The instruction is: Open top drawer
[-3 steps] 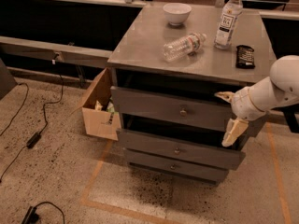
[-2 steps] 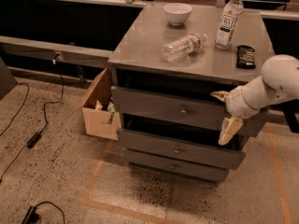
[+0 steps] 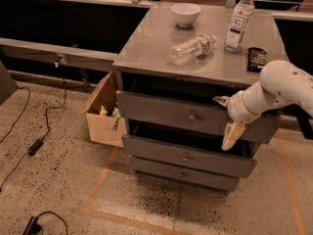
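The top drawer (image 3: 161, 109) is the tallest grey front on the grey cabinet, with a small round metal knob (image 3: 191, 117). Its front stands out a little from the cabinet, with a dark gap above it. My gripper (image 3: 227, 119) on the white arm (image 3: 279, 89) hangs in front of the right part of this drawer front, to the right of the knob and apart from it. Its two tan fingers are spread, one near the drawer's top edge and the other (image 3: 232, 136) reaching down past its lower edge. It holds nothing.
Two narrower drawers, middle (image 3: 186, 156) and bottom (image 3: 183, 174), sit below. On the cabinet top (image 3: 146, 43) are a white bowl (image 3: 185, 13), a lying plastic bottle (image 3: 192, 48), an upright bottle (image 3: 239, 19) and a dark packet (image 3: 257, 58). A cardboard box (image 3: 103, 114) stands at the left. Cables lie on the floor.
My gripper and arm have moved a little to the left along the top drawer front, closer to the knob. The drawers have not visibly moved.
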You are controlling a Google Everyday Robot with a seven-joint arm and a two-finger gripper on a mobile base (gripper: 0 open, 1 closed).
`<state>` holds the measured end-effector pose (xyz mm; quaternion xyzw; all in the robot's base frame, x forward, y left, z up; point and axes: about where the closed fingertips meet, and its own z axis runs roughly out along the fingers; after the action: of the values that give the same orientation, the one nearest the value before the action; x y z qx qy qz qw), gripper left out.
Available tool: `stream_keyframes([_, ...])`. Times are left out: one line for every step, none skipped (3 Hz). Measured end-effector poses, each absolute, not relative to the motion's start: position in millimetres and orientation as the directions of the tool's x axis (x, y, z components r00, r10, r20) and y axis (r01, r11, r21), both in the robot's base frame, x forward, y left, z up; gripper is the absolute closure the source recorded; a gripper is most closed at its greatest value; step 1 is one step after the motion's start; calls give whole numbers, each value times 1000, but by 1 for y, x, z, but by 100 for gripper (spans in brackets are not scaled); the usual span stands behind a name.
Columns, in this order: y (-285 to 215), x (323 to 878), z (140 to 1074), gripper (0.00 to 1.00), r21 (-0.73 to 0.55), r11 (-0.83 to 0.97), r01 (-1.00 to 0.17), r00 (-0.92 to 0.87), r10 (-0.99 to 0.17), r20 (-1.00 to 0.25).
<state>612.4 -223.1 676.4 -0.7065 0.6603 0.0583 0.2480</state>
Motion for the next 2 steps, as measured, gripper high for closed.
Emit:
stream_keyframes([-224, 627, 669, 3, -290, -12, -957, 128, -914, -385])
stream_keyframes([-226, 632, 663, 26, -288, -17, -957, 129, -918, -376])
